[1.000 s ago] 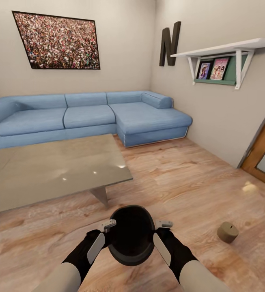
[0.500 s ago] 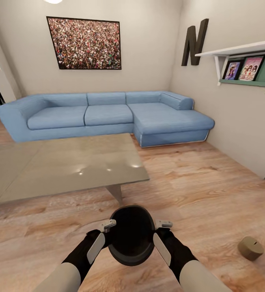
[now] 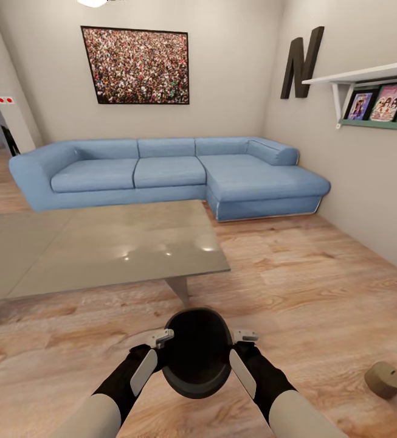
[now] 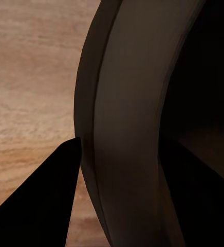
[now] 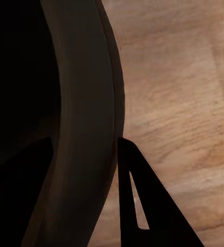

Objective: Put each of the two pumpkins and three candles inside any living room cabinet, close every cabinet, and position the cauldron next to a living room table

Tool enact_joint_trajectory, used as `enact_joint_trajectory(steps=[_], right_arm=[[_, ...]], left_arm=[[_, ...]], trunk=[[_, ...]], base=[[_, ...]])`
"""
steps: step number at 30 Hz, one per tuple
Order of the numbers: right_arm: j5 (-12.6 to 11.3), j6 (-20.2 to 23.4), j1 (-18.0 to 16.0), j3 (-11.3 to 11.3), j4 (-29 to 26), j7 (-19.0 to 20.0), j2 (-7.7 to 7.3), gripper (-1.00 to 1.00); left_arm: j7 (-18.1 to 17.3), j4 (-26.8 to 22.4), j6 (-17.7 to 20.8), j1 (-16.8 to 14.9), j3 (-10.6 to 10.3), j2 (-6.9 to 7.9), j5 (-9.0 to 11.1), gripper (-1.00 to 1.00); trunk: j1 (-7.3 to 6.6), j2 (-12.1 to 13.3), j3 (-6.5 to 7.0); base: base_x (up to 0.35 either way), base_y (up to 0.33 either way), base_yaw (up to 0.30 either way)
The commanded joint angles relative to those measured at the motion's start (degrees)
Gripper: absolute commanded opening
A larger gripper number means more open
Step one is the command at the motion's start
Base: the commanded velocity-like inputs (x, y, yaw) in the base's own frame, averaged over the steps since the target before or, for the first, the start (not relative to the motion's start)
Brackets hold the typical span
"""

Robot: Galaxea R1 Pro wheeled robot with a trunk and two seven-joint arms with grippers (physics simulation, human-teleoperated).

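Between both tools, left tool (image 3: 160, 338) and right tool (image 3: 245, 335) each clamping its rim, the cauldron (image 3: 197, 351).

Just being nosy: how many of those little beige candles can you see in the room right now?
1. The candle lies on the wood floor to the robot's right, apart from the cauldron held between both grippers. Others may be outside this view.

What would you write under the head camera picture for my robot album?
Both grippers, left and right, carry the black cauldron near the grey table; a candle lies on the floor.
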Motion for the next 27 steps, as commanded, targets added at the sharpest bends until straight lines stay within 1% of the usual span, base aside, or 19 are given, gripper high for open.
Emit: enact_joint_trajectory(steps=[1,8,10,13,23,27], right_arm=[[-1.7,-0.4,-0.1,0.7,-0.2,-0.2,0.0,-1.0],[-1.7,-0.4,-0.1,0.8,-0.2,-0.2,0.0,-1.0],[-1.7,-0.4,-0.1,0.8,-0.2,-0.2,0.0,-1.0],[-1.7,-0.4,-0.1,0.8,-0.2,-0.2,0.0,-1.0],[-1.7,-0.5,-0.1,0.8,-0.2,-0.2,0.0,-1.0],[-1.7,-0.5,-0.1,0.8,-0.2,-0.2,0.0,-1.0]], left_arm=[[0.6,0.0,0.5,0.0,0.2,0.26,-1.0,-1.0],[0.6,0.0,0.5,0.0,0.2,0.26,-1.0,-1.0],[0.6,0.0,0.5,0.0,0.2,0.26,-1.0,-1.0],[0.6,0.0,0.5,0.0,0.2,0.29,-1.0,-1.0],[0.6,0.0,0.5,0.0,0.2,0.48,-1.0,-1.0],[0.6,0.0,0.5,0.0,0.2,0.6,-1.0,-1.0]], trunk=[[-0.02,0.0,-0.05],[-0.02,0.0,-0.05],[-0.02,0.0,-0.05],[-0.02,0.0,-0.05],[-0.02,0.0,-0.05],[-0.02,0.0,-0.05]], base=[[0.0,0.0,0.276],[0.0,0.0,0.288],[0.0,0.0,0.141],[0.067,0.0,0.032],[0.152,0.0,0.002],[0.058,0.0,0.0]])
